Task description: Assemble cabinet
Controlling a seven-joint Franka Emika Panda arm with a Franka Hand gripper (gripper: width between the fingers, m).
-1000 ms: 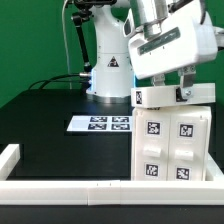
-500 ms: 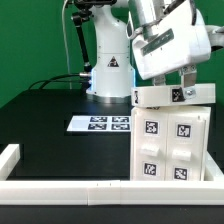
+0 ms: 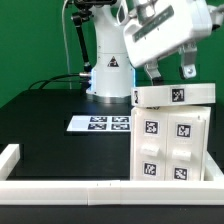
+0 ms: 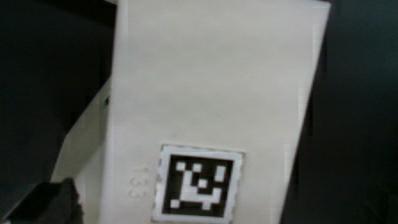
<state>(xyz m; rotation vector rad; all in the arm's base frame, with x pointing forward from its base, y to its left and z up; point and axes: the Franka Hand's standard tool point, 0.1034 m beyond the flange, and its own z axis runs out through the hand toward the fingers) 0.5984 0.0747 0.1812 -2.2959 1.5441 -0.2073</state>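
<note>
The cabinet [image 3: 172, 145] is a tall white box at the exterior view's right, with two tall tagged door panels on its front. A white tagged top piece [image 3: 175, 95] lies across its top, slightly askew. My gripper [image 3: 169, 73] is open and empty, tilted, just above that top piece and not touching it. The wrist view looks down on the white top piece [image 4: 214, 90] and its tag [image 4: 199, 180]. One dark fingertip [image 4: 36, 205] shows at the edge of that view.
The marker board [image 3: 100, 123] lies flat on the black table to the left of the cabinet in the exterior view. Long white border rails run along the front [image 3: 60, 188] and left [image 3: 8, 158] edges. The arm's base [image 3: 108, 70] stands at the back.
My gripper was down around the top piece. It has let go, risen and tilted toward the exterior view's left. The top piece stays on the cabinet.
</note>
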